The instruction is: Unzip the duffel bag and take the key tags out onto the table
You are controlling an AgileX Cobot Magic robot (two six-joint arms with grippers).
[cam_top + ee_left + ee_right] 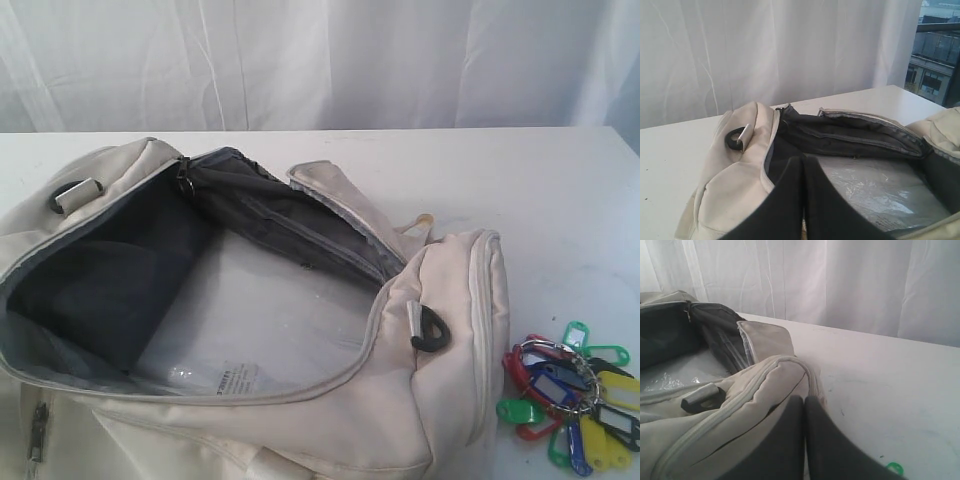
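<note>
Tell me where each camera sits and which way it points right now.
Exterior: above the table, angled down at the open duffel bag and key tags; no arm shows.
Left wrist: low over the bag, facing the curtain; shut left gripper in front.
Right wrist: beside the bag's end, facing the curtain; shut right gripper shows.
All share the bag.

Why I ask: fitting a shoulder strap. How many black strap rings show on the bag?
2. Exterior view: one strap ring at the duffel bag's left end, the other strap ring at its right end near the key tags. More may be hidden.
</note>
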